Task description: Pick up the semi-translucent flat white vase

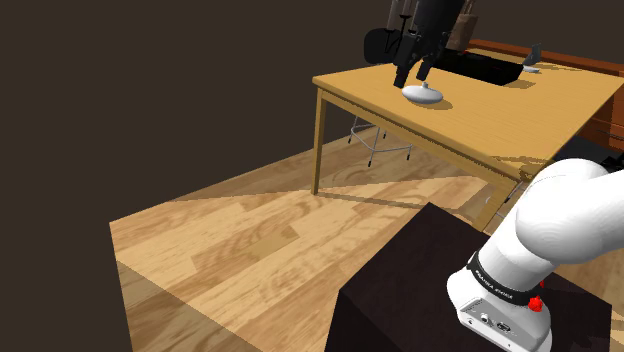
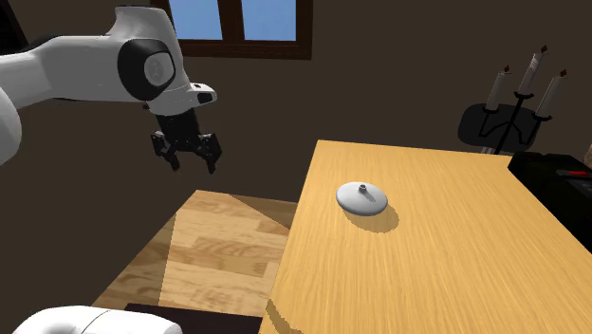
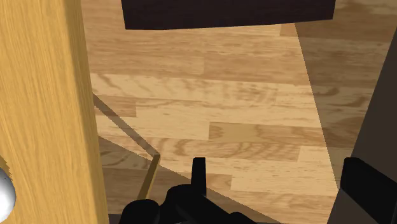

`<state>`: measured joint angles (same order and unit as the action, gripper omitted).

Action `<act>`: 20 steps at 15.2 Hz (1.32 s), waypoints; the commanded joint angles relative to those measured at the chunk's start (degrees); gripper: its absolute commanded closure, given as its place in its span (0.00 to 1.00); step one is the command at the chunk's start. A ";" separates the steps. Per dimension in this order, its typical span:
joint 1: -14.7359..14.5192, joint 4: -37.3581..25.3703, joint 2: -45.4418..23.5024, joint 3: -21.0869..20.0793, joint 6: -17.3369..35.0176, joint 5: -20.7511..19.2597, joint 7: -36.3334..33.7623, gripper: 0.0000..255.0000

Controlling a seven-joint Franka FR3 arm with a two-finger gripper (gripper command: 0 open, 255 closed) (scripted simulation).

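Vase: the flat white vase [image 2: 362,196] sits upright on the counter [image 2: 446,275], mid-frame in the second exterior view, untouched
Tool: the tool [image 2: 192,159] hangs upper left of that frame, off the counter's edge, above the wooden floor [image 2: 218,242], fingers spread wide and holding nothing
Done: nothing, judging by this
Left: reach over the vase, descend, close, lift

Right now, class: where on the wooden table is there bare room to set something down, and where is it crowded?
Bare: the tabletop between the white vase and the second exterior view's bottom edge, and the strip between vase and black block. Crowded: the far corner by the candle holder.
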<state>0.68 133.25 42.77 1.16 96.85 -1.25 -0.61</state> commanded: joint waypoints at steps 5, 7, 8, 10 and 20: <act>1.77 -1.35 -3.88 4.25 2.33 -2.53 4.24 0.00; 2.56 -2.38 -6.12 6.35 3.49 -3.61 6.33 0.00; 2.94 -2.99 -7.31 7.38 4.07 -4.08 7.38 0.00; 3.61 -4.38 -9.82 9.45 5.19 -4.90 9.45 0.00; 6.14 -14.88 -24.88 19.49 9.82 -5.59 20.33 0.00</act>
<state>6.58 119.74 19.64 19.59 106.27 -7.02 18.43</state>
